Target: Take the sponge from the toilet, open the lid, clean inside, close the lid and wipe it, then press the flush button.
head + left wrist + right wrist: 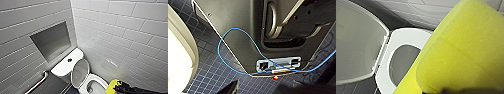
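Observation:
The white toilet (98,79) stands in the corner with its lid (80,72) raised against the tank, so the bowl is open. The dark flush button (69,60) sits in the middle of the tank top. My right gripper (120,87) is shut on the yellow sponge (112,86), just right of the seat's rim and above it. In the right wrist view the sponge (466,50) looms large over the seat (408,37), with the upright lid (356,42) beside it. My left gripper (264,89) is open and holds nothing, low over the dark blue tiled floor.
White tiled walls close in behind and to the right of the toilet. A recessed niche (52,41) is set in the left wall, with a metal grab bar (40,81) below it. A blue cable (238,37) loops over the robot's base panel (243,20).

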